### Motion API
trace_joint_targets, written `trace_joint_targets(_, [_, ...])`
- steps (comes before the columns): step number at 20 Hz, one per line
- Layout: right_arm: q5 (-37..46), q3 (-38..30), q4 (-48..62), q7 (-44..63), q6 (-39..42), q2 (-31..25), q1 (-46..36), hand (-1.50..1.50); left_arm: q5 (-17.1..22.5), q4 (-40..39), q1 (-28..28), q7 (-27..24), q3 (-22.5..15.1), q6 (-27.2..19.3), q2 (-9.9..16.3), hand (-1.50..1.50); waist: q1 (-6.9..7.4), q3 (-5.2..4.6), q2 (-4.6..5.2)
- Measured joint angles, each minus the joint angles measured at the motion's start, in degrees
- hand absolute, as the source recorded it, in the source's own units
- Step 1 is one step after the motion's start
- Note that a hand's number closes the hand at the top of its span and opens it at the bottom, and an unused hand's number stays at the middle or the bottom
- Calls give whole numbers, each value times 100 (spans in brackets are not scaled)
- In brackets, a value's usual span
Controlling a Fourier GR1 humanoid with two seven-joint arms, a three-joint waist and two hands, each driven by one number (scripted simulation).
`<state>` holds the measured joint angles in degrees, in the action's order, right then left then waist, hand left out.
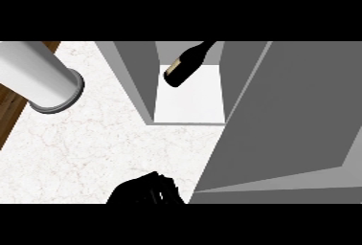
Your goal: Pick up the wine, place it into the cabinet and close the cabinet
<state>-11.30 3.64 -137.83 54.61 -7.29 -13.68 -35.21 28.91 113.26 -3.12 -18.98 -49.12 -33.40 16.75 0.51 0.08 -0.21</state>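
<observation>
1. I see the cabinet (191, 103) standing on the counter (106, 139), at its far right.
2. The wine bottle (185, 66) lies tilted inside the cabinet, toward its back.
3. The cabinet door (297, 119) swings open to the cabinet's right.
4. A cylinder (42, 79) stands left of the cabinet.
5. One hand (147, 190) sits in front of the cabinet.

We see a pale marble counter (106, 139) carrying a white cylinder (42, 79) and a grey cabinet (212, 110); the wine (185, 64) perhaps rests on the cabinet's white floor.
</observation>
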Motion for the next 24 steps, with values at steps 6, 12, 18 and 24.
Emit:
trace_joint_targets(6, [-164, 460, 30, -25, 226, 228, -103, 150, 401, 617, 679, -238, 440, 752, 929, 150, 34, 0, 1])
trace_joint_targets(12, [-239, 1342, 61, 160, 136, 783, -240, 150, 1028, 1033, 1443, -654, 1245, 1620, 1772, 150, 75, -22, -16])
trace_joint_targets(18, [52, 2304, 305, 300, -146, 1206, -636, 150, 1845, 1089, 2264, -1067, 2536, 2634, 2559, 150, 104, -28, -32])
trace_joint_targets(24, [341, 2924, 1589, -160, -789, 1325, -1691, 150, 2524, 981, 2714, -1117, 3561, 3541, 3100, 150, 175, -27, -18])
